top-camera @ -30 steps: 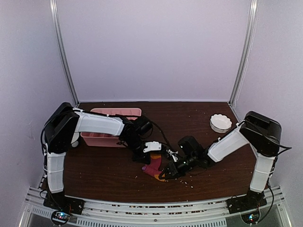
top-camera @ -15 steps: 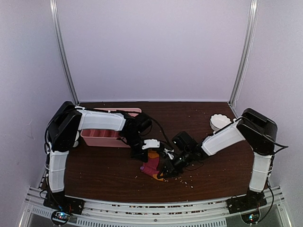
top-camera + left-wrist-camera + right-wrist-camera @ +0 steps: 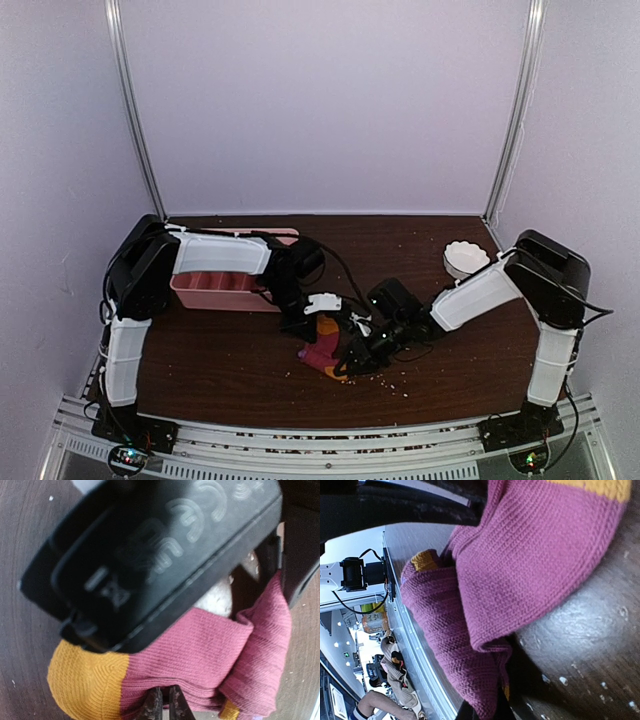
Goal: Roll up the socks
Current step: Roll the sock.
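The socks lie in a bunched, folded heap at the middle of the table, dark red-purple with orange ends. My left gripper comes down on them from the upper left. In the left wrist view its fingertips are pinched together on a fold of the socks. My right gripper reaches in from the right. Its black body fills the top of the left wrist view. In the right wrist view the socks drape over my right gripper, which is shut on a fold and mostly hidden by fabric.
A pink tray stands at the back left, just behind the left forearm. A small white fluted bowl sits at the back right. Crumbs are scattered on the dark wood table. A metal rail runs along the near edge.
The right forearm has swung slightly left and toward the back. The left wrist has barely moved, and its jaws have closed a bit tighter on the fabric. The socks have barely moved.
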`<action>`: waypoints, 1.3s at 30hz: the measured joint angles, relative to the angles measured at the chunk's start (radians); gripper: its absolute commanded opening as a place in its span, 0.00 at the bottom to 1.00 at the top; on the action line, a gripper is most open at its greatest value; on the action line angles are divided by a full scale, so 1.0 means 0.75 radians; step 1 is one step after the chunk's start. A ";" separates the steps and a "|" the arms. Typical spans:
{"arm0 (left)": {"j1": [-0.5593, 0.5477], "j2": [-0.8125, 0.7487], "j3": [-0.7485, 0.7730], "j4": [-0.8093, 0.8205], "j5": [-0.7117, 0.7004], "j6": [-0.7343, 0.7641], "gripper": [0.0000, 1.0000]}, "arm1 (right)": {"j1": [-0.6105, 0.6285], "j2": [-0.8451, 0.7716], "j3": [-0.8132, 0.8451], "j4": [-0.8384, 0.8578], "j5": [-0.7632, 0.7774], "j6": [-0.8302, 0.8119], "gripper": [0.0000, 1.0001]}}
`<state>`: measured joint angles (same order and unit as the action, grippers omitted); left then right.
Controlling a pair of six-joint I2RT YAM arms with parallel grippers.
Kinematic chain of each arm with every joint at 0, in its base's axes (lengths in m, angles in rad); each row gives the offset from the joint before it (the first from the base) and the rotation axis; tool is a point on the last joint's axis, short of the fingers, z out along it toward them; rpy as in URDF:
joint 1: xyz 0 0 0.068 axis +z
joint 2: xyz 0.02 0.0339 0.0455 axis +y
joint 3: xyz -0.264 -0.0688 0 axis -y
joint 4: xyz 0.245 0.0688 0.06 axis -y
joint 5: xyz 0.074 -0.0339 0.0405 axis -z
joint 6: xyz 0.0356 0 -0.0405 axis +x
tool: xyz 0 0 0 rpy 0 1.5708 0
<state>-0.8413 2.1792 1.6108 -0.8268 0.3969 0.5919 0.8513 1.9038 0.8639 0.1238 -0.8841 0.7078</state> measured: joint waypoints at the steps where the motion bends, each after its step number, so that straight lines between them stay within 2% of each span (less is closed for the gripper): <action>1: 0.000 0.006 0.010 -0.007 0.014 0.000 0.08 | 0.000 -0.007 -0.009 0.012 0.011 -0.002 0.00; 8: 0.003 0.010 0.030 -0.034 0.077 0.000 0.08 | 0.002 -0.033 -0.016 0.012 0.074 -0.061 0.00; 15: 0.032 0.017 0.030 -0.087 0.094 0.000 0.08 | 0.001 0.048 0.043 0.043 0.012 -0.033 0.00; 20: 0.043 -0.002 -0.005 -0.050 0.079 -0.024 0.22 | 0.000 0.078 0.025 0.149 -0.007 0.021 0.00; 23: 0.045 -0.088 -0.116 0.091 0.079 -0.066 0.23 | 0.011 0.080 -0.023 0.266 0.009 0.030 0.00; 28: 0.086 -0.395 -0.309 0.293 0.088 -0.107 0.30 | 0.015 0.080 -0.058 0.341 0.021 0.030 0.00; 32: 0.116 -0.525 -0.304 0.347 0.174 -0.098 0.27 | 0.015 0.076 -0.044 0.303 0.028 0.025 0.00; 37: 0.068 -0.463 -0.292 0.276 0.245 -0.011 0.21 | 0.010 0.069 -0.003 0.204 0.040 0.024 0.00; 39: 0.022 -0.434 -0.326 0.255 0.248 0.032 0.16 | 0.009 0.069 0.013 0.170 0.040 0.028 0.00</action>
<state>-0.8249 1.8538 1.3666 -0.6357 0.5827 0.6155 0.8577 1.9556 0.8734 0.2512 -0.8543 0.7292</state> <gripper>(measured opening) 0.217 0.039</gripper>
